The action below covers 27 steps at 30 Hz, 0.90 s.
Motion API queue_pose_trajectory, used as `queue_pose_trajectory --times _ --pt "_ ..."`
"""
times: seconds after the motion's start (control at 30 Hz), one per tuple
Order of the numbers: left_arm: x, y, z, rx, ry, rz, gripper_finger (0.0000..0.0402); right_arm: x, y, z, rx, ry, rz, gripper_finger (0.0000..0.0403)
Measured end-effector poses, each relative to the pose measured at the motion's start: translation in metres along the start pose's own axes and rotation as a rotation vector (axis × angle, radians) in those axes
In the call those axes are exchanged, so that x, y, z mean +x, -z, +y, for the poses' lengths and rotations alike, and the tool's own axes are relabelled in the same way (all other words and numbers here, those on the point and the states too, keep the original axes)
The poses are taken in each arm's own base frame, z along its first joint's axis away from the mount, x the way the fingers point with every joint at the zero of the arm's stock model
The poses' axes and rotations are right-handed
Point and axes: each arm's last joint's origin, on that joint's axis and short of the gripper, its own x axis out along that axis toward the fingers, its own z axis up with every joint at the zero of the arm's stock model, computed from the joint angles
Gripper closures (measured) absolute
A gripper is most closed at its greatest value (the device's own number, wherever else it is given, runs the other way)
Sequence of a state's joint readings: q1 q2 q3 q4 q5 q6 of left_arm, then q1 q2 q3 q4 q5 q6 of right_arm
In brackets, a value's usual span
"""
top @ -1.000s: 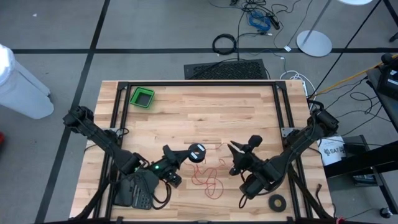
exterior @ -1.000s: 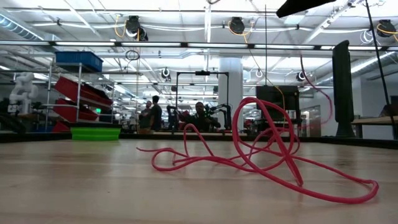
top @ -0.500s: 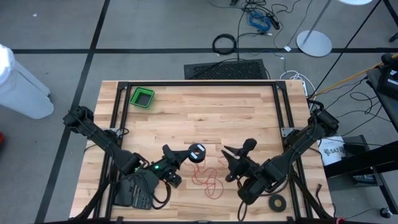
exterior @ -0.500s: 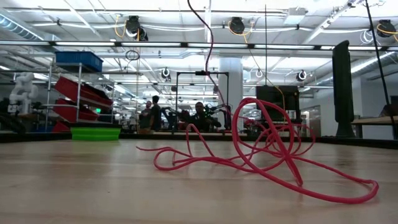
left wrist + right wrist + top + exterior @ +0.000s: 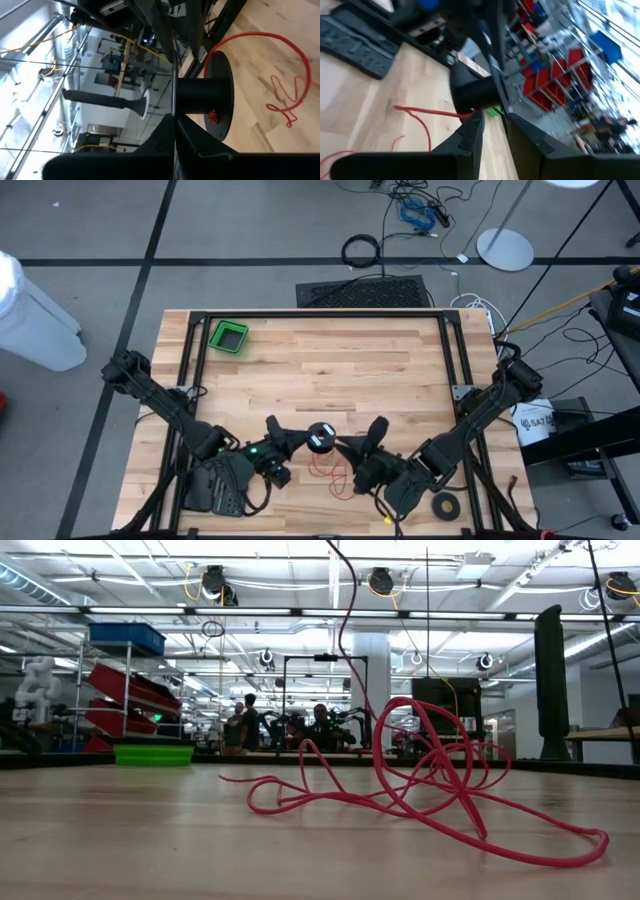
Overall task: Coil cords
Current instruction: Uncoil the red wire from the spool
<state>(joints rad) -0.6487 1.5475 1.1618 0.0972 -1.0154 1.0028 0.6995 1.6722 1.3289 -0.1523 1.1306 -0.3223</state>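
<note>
A thin red cord lies in a loose tangle on the wooden table, near its front edge. One strand rises from the tangle and leaves the low view at the top. My left gripper is shut on a black spool held above the table, and the cord runs onto it. My right gripper stands just right of the spool, part open at the cord. My left gripper holds the spool at its near end, between the tips of its two fingers. It comes nearly level from the table's left. The fingers hide which part they pinch. The spool is lifted clear of the table. My right gripper has a strand of the red cord at its fingertips, close beside the spool. It comes nearly level from the table's right. The strand runs straight away from the fingers toward the table; the fingers hide the place of contact.
A green bin stands at the table's far left corner. A flat black tape ring lies at the near right, beside the right arm. A black cable hoop lies on the floor beyond the table. People stand in the room behind.
My right gripper has moved toward the table's left and near edge, up to the spool, rolling its wrist. A strand of cord has been lifted from the tangle, which stays where it was. My left gripper has turned the spool slightly in place.
</note>
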Motion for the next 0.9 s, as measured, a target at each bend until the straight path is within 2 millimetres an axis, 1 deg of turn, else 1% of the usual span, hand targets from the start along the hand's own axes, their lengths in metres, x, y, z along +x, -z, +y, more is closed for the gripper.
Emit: queue_pose_trajectory --times 0.1,0.33,0.53,0.7,0.8,0.9 --pt "0.000 0.000 0.000 -0.002 0.010 -0.015 0.0398 0.002 -0.003 -0.001 0.007 -0.023 -0.023 0.0323" --pt "0.000 -0.001 0.000 -0.003 0.013 -0.019 0.0398 0.004 -0.005 -0.003 0.010 -0.016 -0.035 0.0323" --pt "0.000 -0.002 -0.001 -0.005 0.056 -0.088 0.0398 0.006 -0.004 -0.003 0.012 -0.017 -0.031 0.0328" --pt "0.000 -0.003 -0.002 -0.001 0.064 -0.095 0.0398 0.008 -0.005 -0.002 0.013 -0.116 -0.068 0.0359" --pt "0.000 -0.003 -0.002 -0.004 0.065 -0.094 0.0398 0.010 -0.005 -0.003 0.013 -0.123 -0.068 0.0388" --pt "0.000 -0.002 -0.002 -0.005 0.063 -0.091 0.0398 0.011 -0.005 -0.004 0.015 -0.120 -0.067 0.0397"
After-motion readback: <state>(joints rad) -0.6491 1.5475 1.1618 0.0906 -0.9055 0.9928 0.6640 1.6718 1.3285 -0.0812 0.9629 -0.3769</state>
